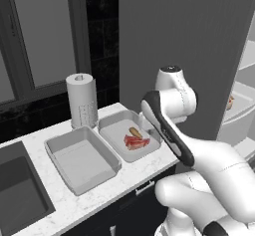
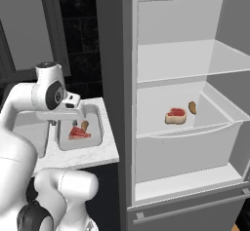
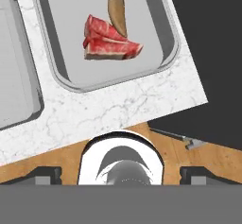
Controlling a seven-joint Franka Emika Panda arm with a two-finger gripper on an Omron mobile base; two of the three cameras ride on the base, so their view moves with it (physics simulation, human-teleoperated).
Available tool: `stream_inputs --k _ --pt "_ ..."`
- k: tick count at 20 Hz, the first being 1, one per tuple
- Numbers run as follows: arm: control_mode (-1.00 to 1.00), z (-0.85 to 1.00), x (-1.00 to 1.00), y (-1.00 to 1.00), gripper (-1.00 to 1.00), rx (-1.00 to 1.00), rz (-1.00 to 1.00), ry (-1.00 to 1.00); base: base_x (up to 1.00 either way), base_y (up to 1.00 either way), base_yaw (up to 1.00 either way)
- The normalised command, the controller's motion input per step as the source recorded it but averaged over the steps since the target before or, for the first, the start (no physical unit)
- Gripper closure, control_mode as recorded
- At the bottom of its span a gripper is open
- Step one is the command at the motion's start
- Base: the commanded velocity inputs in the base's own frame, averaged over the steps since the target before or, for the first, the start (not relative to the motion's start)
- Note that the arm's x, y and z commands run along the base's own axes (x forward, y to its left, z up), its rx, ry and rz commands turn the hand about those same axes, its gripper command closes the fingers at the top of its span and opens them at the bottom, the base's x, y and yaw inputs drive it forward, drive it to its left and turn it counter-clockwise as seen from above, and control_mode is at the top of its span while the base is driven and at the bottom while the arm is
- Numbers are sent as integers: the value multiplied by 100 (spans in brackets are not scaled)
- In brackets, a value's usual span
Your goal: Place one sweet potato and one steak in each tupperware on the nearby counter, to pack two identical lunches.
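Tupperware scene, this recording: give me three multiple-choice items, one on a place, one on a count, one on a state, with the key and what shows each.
1. Where do the second steak and second sweet potato lie?
A. in the sink
B. on a fridge shelf
C. on the floor

2. How many tupperware tubs hold food?
A. none
B. one
C. two

3. How is the gripper?
A. open, holding nothing
B. shut on a steak
C. shut on the paper towel roll

Key: 1 B, both lie inside the open fridge. 2 B, the right tupperware holds food; the left tupperware has none. 3 A, it hangs above the packed tub, holding nothing.
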Motion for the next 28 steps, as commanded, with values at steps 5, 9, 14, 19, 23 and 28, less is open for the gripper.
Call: stream_inputs --k 5,9,14,19,23,28 --pt "-100 -8 -56 0 -100 18 3 23 0 0 0" --pt "-100 17 -40 -13 -100 5 3 30 0 0 0" --pt "-100 47 -97 -9 -100 0 -13 2 0 0 0" --pt "-100 0 -66 -2 -100 0 -14 -6 0 0 0" --pt "-100 0 0 0 -100 0 0 0 0 0 0" --pt "100 0 -5 0 -100 0 0 0 -53 -8 -13"
